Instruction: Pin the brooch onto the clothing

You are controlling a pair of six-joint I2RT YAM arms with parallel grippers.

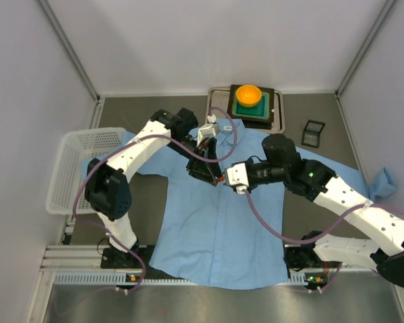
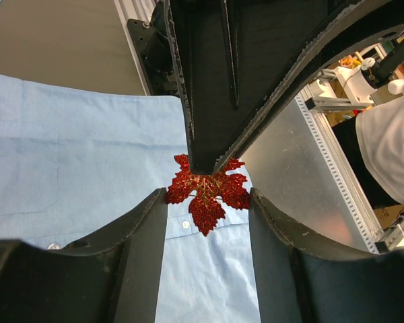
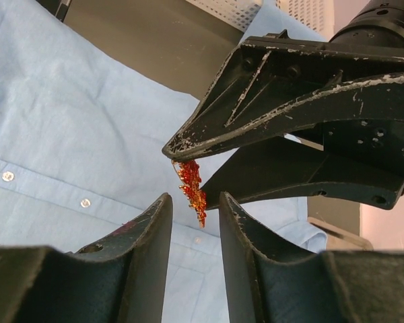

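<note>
The brooch (image 2: 207, 192), a glittering red leaf, hangs above the clothing (image 1: 215, 235), a light blue shirt spread flat on the table. My left gripper (image 2: 207, 195) is shut on the brooch, its two fingertips touching the leaf's side edges. In the right wrist view the brooch (image 3: 190, 188) shows edge-on, spanning the tips of the left gripper (image 3: 186, 175). My right gripper (image 3: 194, 198) is open, its fingers on either side of the leaf's lower point with a small gap on each side. From above, both grippers meet over the shirt's upper chest by the button placket, left gripper (image 1: 214, 176) facing right gripper (image 1: 225, 182).
An orange bowl (image 1: 248, 95) sits on a green board in a tray (image 1: 278, 114) behind the collar. A white basket (image 1: 81, 168) stands at the left, under the shirt's sleeve. A small black frame (image 1: 314, 132) lies at the back right.
</note>
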